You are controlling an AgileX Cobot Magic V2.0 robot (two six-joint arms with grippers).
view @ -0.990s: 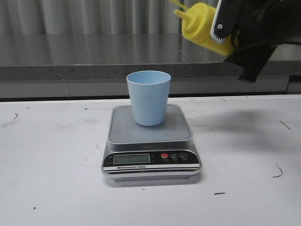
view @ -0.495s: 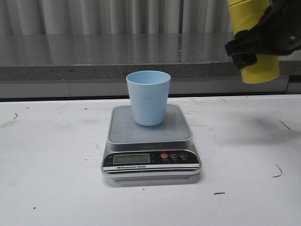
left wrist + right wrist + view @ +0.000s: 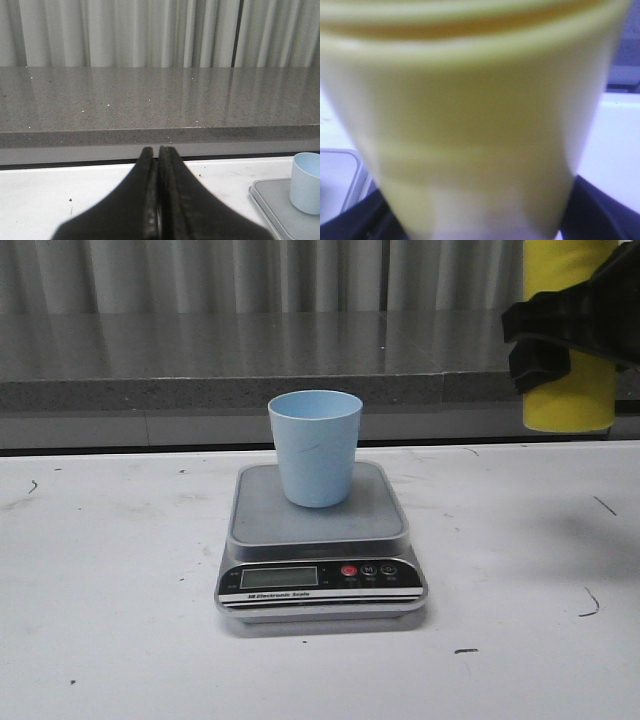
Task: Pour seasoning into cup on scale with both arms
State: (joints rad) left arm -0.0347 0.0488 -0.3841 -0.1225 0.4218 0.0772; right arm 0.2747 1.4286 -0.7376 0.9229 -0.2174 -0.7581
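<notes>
The light blue cup (image 3: 316, 445) stands upright on the steel platform of the silver-grey scale (image 3: 320, 555) at the table's middle. My right gripper (image 3: 565, 335) is shut on the yellow seasoning bottle (image 3: 570, 390), held upright in the air at the far right, above the table; its nozzle is out of view. The bottle fills the right wrist view (image 3: 470, 120). My left gripper (image 3: 157, 152) is shut and empty, out of the front view, high over the table to the left of the cup (image 3: 306, 182) and scale (image 3: 275, 205).
A grey stone ledge (image 3: 200, 365) runs along the back of the white table (image 3: 110, 600), with pale curtains behind it.
My right gripper has turned the bottle from tilted, nozzle toward the cup, to upright, and carried it right and down. The cup and scale have not moved.
</notes>
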